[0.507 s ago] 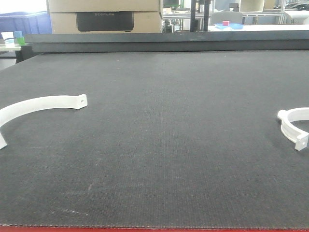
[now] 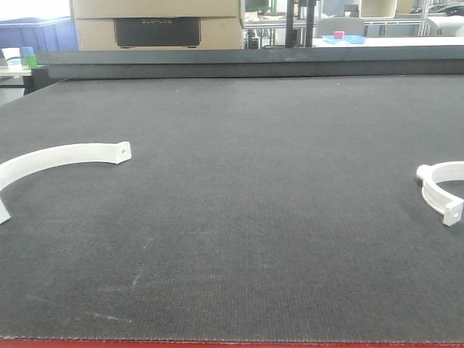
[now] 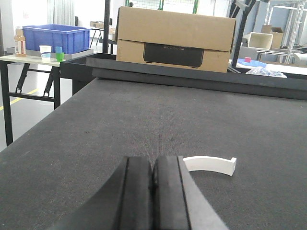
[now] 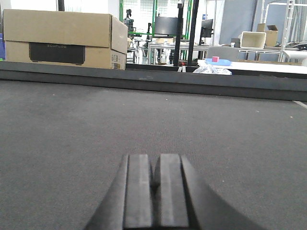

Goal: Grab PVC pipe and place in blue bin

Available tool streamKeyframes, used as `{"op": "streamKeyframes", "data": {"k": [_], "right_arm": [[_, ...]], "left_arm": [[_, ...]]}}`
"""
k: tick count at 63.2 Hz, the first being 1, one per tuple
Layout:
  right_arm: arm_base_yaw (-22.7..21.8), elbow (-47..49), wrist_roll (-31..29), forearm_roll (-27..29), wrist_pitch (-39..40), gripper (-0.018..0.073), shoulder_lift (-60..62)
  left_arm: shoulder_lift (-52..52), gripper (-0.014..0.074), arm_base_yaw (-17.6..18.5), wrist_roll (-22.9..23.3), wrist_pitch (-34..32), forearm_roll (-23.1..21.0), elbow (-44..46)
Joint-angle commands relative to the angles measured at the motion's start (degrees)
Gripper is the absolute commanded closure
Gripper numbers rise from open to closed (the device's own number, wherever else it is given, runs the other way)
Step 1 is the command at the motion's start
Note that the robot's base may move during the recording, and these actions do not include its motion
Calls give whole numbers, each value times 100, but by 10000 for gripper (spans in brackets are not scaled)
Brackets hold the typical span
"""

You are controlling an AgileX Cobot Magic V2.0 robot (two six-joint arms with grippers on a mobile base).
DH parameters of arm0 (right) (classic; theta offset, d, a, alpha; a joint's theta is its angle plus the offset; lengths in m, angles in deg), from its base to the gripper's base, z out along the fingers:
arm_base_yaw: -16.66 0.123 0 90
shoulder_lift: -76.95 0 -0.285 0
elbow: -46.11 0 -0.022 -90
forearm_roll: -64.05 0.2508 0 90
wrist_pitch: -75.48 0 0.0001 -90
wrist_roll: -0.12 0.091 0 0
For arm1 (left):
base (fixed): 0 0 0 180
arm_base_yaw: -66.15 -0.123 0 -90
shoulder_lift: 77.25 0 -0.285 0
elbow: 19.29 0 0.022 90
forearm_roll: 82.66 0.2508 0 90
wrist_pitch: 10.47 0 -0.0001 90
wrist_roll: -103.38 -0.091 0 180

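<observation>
PVC pipe, front view: left pipe piece (image 2: 65, 155) at the left edge and right pipe piece (image 2: 441, 187) at the right edge, well apart on the dark mat (image 2: 239, 217). The left wrist view shows only a single white arc (image 3: 208, 164), lower right of centre, beside the left gripper (image 3: 153, 167), whose fingers are pressed together and empty. The blue bin (image 3: 55, 38) is upper left. The right wrist view shows the right gripper (image 4: 156, 165), likewise pressed together. The cardboard box (image 3: 175, 38) has a black panel with lettering too faint to read.
</observation>
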Motion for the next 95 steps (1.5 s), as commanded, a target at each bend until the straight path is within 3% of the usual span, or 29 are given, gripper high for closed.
{"op": "streamKeyframes", "data": {"k": [1, 27, 38, 46, 55, 65, 71, 76, 95], "right_arm": [[20, 1, -17, -2, 120, 727, 13], [18, 1, -17, -2, 152, 727, 13], [18, 1, -17, -13, 932, 727, 13], [18, 1, -17, -23, 1088, 727, 13], [18, 377, -17, -23, 1274, 727, 13], [18, 1251, -17, -23, 1128, 727, -5], [18, 1782, -17, -23, 902, 727, -326], [18, 2345, -17, -23, 359, 727, -709], [18, 4648, -17, -23, -1903, 727, -2625]], "left_arm": [[30, 707, 24, 23, -73, -5, 15], [30, 707, 24, 23, -113, 64, 15], [30, 707, 24, 23, -660, 53, 15], [30, 707, 24, 23, -1170, -431, 15], [30, 707, 24, 23, -1729, -527, 138], [8, 707, 24, -1, -991, -407, 1100], [-321, 707, 24, -1, -611, 228, 1755], [-688, 707, 24, -1, -180, 382, 2324], [-2310, 707, 24, -1, 2470, 382, 5000]]}}
